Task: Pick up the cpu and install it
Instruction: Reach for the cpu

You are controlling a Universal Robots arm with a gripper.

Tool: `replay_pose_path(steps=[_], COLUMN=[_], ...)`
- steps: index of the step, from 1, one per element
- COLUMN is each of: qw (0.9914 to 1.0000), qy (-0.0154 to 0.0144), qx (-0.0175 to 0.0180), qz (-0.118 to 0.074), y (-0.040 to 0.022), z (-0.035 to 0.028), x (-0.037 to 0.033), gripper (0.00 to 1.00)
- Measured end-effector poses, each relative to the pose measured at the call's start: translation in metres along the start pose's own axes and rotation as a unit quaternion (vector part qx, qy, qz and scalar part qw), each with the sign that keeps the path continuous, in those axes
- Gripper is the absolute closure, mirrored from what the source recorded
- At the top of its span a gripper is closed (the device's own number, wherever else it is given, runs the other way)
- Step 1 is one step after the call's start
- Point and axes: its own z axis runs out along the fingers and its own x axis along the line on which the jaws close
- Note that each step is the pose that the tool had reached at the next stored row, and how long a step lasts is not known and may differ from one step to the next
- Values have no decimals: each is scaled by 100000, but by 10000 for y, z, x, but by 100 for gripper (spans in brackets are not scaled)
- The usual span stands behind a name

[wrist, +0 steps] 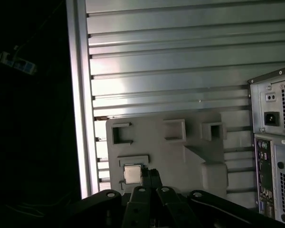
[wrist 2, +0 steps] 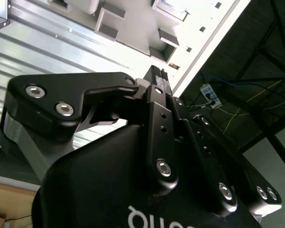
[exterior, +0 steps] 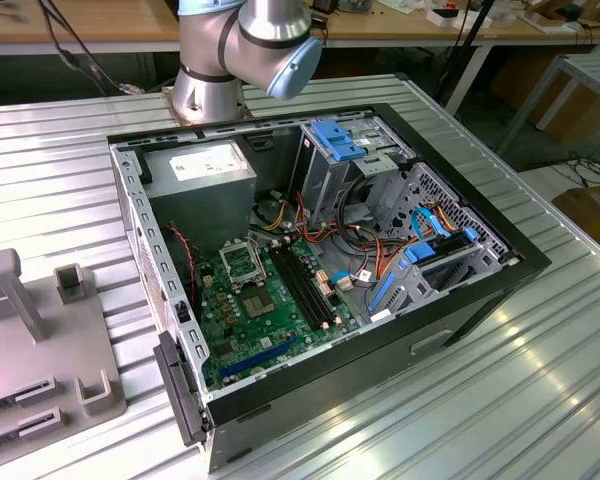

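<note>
I see the cpu lying flat in a shallow pocket of the grey fixture plate on the ribbed table; my gripper hangs over that plate, tips drawn together on nothing, looking just beside the chip in the first wrist view; the open computer case stands to the exterior view's right of the plate.

A ribbed silver table is carrying an open black computer case, lying on its side near the middle. A pale grey fixture plate is resting flat toward the exterior view's left, near the case. The arm's base is standing at the far edge.
</note>
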Motion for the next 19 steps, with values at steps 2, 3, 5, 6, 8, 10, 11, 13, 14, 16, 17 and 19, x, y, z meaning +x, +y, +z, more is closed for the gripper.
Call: replay_pose_path(steps=[2,3,5,6,8,10,11,13,14,16,17,19], qw=[100000,100000,100000,100000,100000,100000,100000,100000,100000,100000,100000,100000], qy=[21,38,38,38,44,43,41,38,40,45,40,33], qx=[5,6,3,4,5,6,2,-2,2,6,3,0], qz=[0,-2,-15,-13,-2,-1,0,1,2,0,7,0], y=[-6,-13,-35,-48,-76,-108,-126,-160,-178,-218,-223,-229], z=[8,18,34,40,51,64,72,87,94,121,128,135], x=[42,78,110,117,126,133,137,146,152,167,173,181], gripper=[89,89,89,89,89,89,89,89,89,89,89,89])
